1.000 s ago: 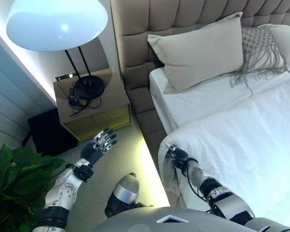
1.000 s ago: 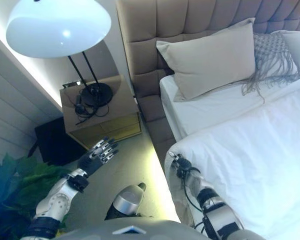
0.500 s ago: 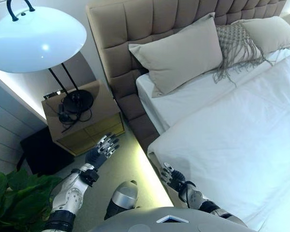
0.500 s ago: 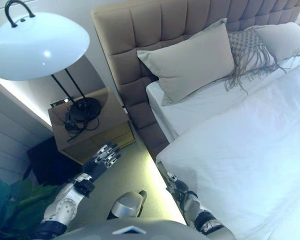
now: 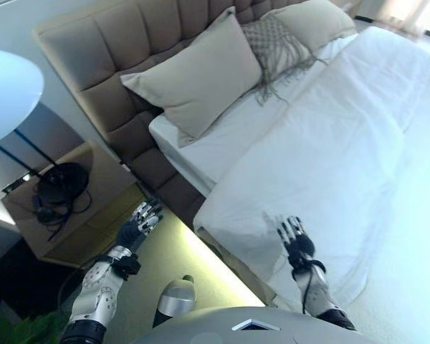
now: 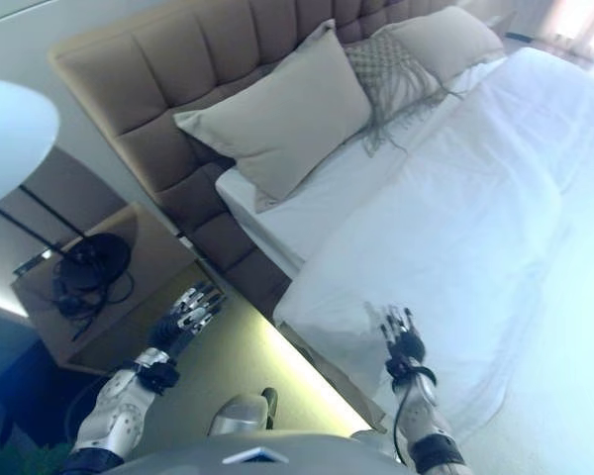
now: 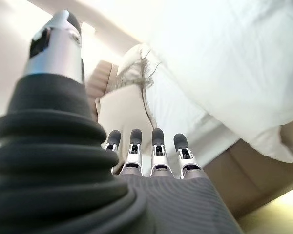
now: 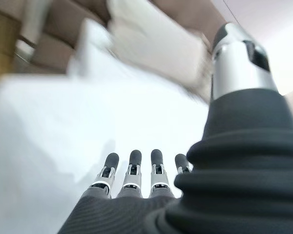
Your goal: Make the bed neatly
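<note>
- Bed (image 5: 222,136) with a white duvet (image 5: 337,143) fills the right part of the head views, its tufted brown headboard (image 5: 107,64) running along the far side.
- Against the headboard leans a large beige pillow (image 5: 197,75); beside it sits a knitted cushion with long fringe (image 5: 276,43), and past that a second beige pillow (image 5: 315,18).
- To the bed's left stands a wooden nightstand (image 5: 72,215) carrying the black base of a lamp (image 5: 61,183) and a tangle of dark cord; the lamp's pale shade (image 5: 7,89) hangs at the left edge.
- A lit strip glows along the floor (image 5: 172,265) at the foot of the bed frame.
- A bare band of white sheet (image 5: 208,140) shows between the pillows and the duvet's upper edge (the duvet lies fairly smooth, with soft folds at its near corner).
- Left hand (image 5: 137,223) hovers over the floor between nightstand and bed, fingers straight, holding nothing.
- Right hand (image 5: 294,240) is over the duvet's near corner, fingers (image 8: 132,170) spread and released; whether they touch the cloth I cannot tell.
</note>
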